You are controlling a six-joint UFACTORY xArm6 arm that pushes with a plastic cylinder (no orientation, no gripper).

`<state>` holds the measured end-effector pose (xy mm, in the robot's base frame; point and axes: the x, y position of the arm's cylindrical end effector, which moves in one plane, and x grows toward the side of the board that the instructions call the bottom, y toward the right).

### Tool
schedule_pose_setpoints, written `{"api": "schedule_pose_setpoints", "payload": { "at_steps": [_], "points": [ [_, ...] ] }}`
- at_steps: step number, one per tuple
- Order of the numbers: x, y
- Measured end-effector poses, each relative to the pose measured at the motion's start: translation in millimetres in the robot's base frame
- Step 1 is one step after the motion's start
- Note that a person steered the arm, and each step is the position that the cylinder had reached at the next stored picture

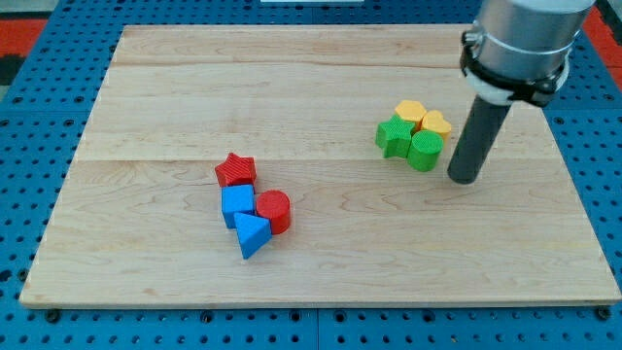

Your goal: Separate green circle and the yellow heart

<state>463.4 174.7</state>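
Note:
The green circle (425,151) and the yellow heart (435,123) touch each other in a tight cluster at the view's right of the board. The heart is just above the circle. A green star (394,136) and a yellow hexagon (410,112) sit in the same cluster on their left. My tip (464,178) rests on the board just right of the green circle, a small gap away, and below right of the yellow heart.
A second cluster lies left of centre: a red star (235,170), a blue cube (236,203), a red cylinder (274,210) and a blue triangle (253,234). The wooden board (146,97) lies on a blue pegboard.

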Motion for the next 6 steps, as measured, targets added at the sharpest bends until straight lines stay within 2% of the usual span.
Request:
{"api": "schedule_pose_setpoints", "payload": {
  "at_steps": [1,2,4,5,6],
  "points": [
    [-28,0],
    [-24,-39],
    [-63,-4],
    [-66,53],
    [-103,19]
  ]
}}
